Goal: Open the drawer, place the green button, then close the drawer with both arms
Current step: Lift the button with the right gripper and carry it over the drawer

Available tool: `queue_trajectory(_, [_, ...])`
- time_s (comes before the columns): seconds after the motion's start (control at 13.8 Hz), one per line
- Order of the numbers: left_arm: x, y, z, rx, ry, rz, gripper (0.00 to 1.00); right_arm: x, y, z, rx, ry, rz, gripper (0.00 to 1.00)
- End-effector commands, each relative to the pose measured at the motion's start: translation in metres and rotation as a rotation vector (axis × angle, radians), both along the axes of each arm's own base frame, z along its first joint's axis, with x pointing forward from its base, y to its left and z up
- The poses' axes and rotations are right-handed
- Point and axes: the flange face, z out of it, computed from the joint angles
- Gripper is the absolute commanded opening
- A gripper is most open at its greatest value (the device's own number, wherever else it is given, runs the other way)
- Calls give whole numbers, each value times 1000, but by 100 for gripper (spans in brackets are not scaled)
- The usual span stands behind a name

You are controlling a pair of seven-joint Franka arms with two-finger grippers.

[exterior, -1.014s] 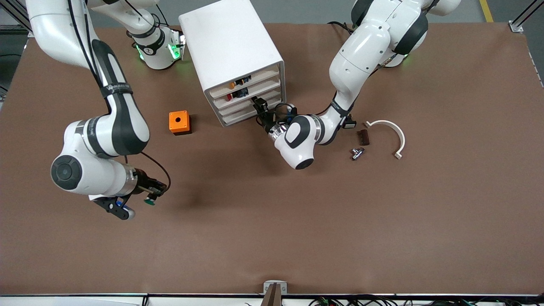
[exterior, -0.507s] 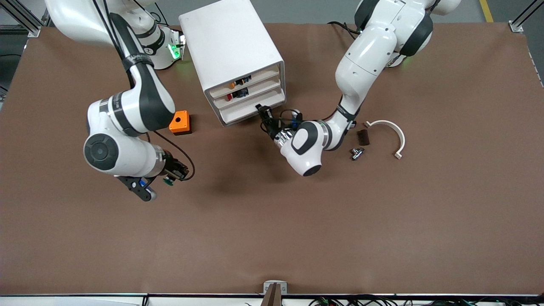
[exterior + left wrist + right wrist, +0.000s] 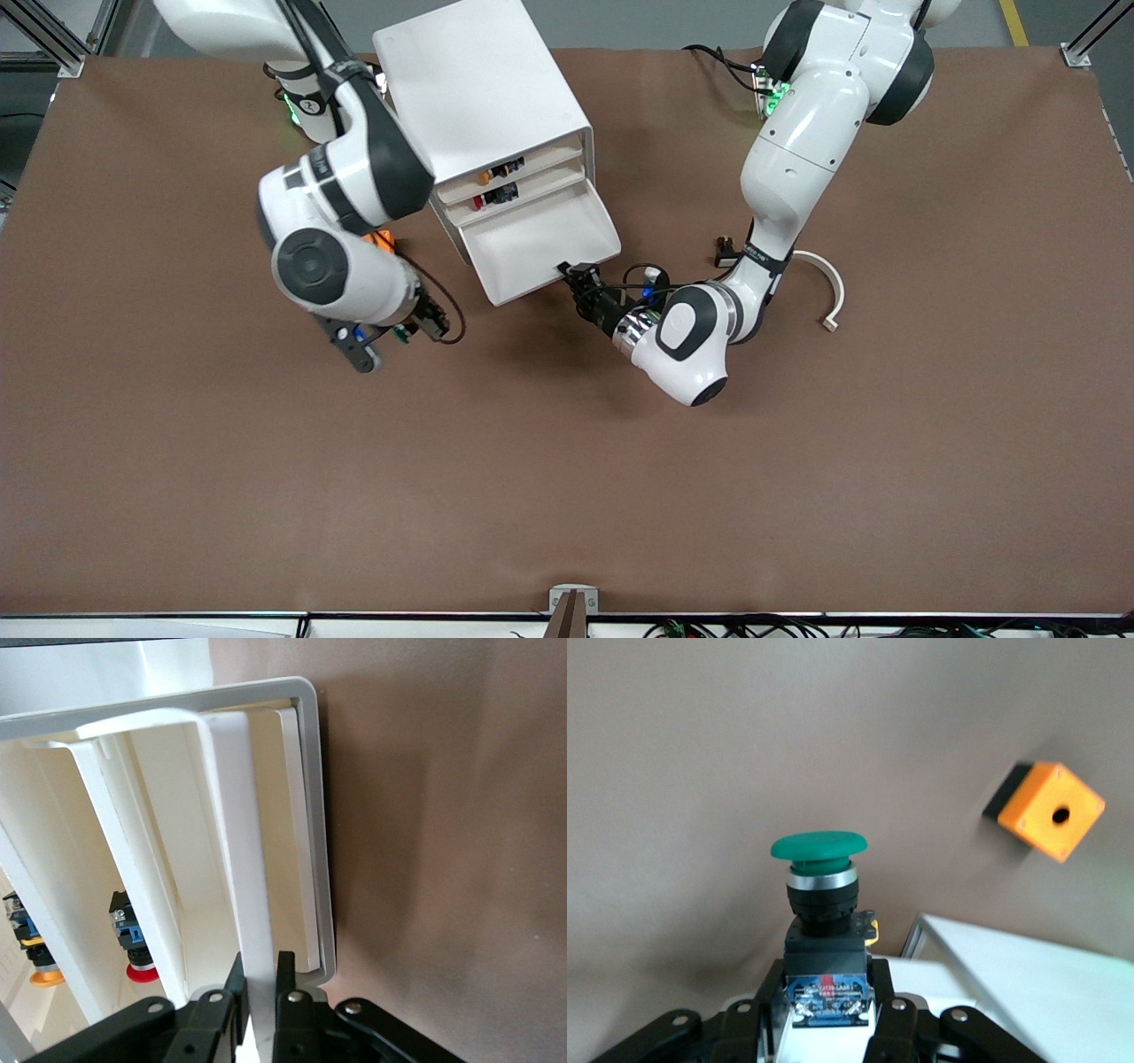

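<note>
The white cabinet point(image 3: 478, 89) stands at the robots' side of the table. Its third drawer point(image 3: 532, 244) is pulled out and its tray shows nothing in it. My left gripper point(image 3: 576, 276) is shut on the drawer's front lip point(image 3: 252, 904), and its fingers point(image 3: 285, 992) clamp that lip from both sides. My right gripper point(image 3: 416, 330) is shut on the button point(image 3: 403, 335), over the table beside the open drawer, toward the right arm's end. In the right wrist view the green cap point(image 3: 819, 846) stands out past the fingers point(image 3: 895, 1010), which hold the black-and-blue body.
The orange box point(image 3: 383, 237) sits beside the cabinet, partly hidden by the right arm, and also shows in the right wrist view point(image 3: 1050, 809). The two upper drawers hold small buttons point(image 3: 137, 948). A white curved piece point(image 3: 828, 288) lies toward the left arm's end.
The left gripper has pulled the third drawer out toward the front camera. The right arm has carried the button from the open table toward the cabinet.
</note>
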Motion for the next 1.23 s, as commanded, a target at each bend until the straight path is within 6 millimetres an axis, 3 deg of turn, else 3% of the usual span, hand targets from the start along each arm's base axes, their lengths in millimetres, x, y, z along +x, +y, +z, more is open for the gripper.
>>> queue_trajectory(0.0, [10,4,7,-53,-60,-25,84,-34,36,-3,-37,-1,-89,4])
queue_trajectory(0.07, [12,6,8,-60,-67,-24,99,-44,47,-11,-50,1,-109,4])
queue_trajectory(0.36, [49,44,40,-73,-136,33,99,-82,91,-45,-57,-54,-209,4])
queue_trajectory(0.51, [63,61,56,-95,-214,27,99,-97,104,-58,-54,-72,-233,4])
queue_trajectory(0.8, [90,100,67,-95,-336,27,99,-128,133,-80,-34,-121,-287,5])
queue_trajectory(0.87, [101,115,77,-81,-376,38,99,-134,137,-86,-36,-124,-288,5])
queue_trajectory(1.16, [113,140,104,-41,-485,-23,99,-142,140,-103,-11,-158,-302,13])
